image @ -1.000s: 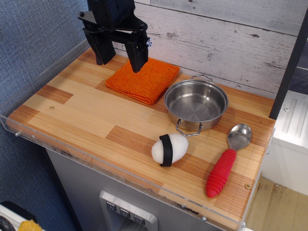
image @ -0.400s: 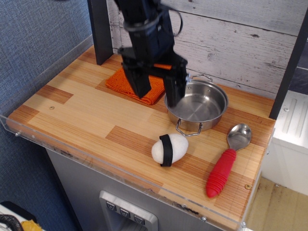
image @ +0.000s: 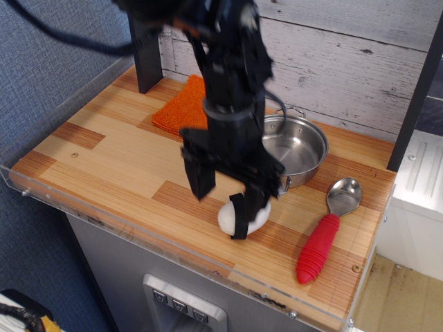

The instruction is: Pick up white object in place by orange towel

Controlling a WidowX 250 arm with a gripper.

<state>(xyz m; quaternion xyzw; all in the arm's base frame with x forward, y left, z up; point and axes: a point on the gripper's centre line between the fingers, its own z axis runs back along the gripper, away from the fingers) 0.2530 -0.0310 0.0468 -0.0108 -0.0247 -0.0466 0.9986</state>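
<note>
Wooden countertop with a clear plastic lip and a grey plank wall behind, and the gripper hangs right over the white object with its fingers spread to either side, not touching yet, so I'd guess it's lined up to drop and squeeze. Behind and to its left lies the orange towel, the drop spot; just behind-right the steel pot looks empty, the red-handled spoon off right.
</note>
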